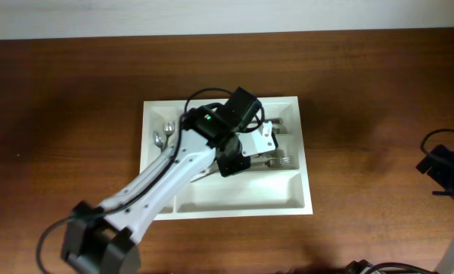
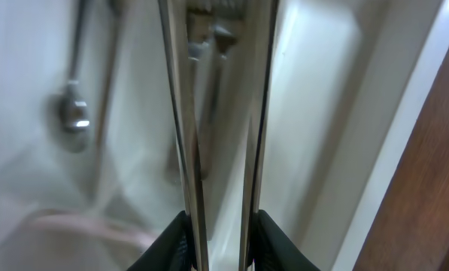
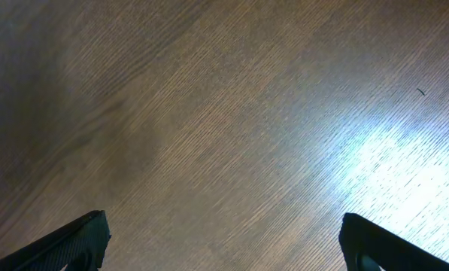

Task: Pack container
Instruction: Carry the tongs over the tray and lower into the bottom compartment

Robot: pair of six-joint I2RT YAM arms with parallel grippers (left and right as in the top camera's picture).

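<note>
The white container (image 1: 306, 152) lies in the middle of the table, with spoons (image 1: 162, 137) in a left compartment and forks (image 1: 281, 160) at its right. My left gripper (image 1: 234, 156) hangs over the container's middle. In the left wrist view, my left gripper (image 2: 220, 226) is shut on a shiny metal utensil (image 2: 190, 120) with two long arms, like tongs. Each dark finger (image 2: 173, 242) presses on the outside of an arm. A spoon (image 2: 74, 113) shows blurred below. My right gripper (image 1: 443, 169) stays at the table's right edge. In its wrist view, my right gripper (image 3: 224, 241) stands open over bare wood.
The dark wooden table (image 1: 379, 91) surrounds the container on all sides. The left arm (image 1: 158, 190) reaches in from the front left across the container's lower left corner. A pale wall strip runs along the far edge.
</note>
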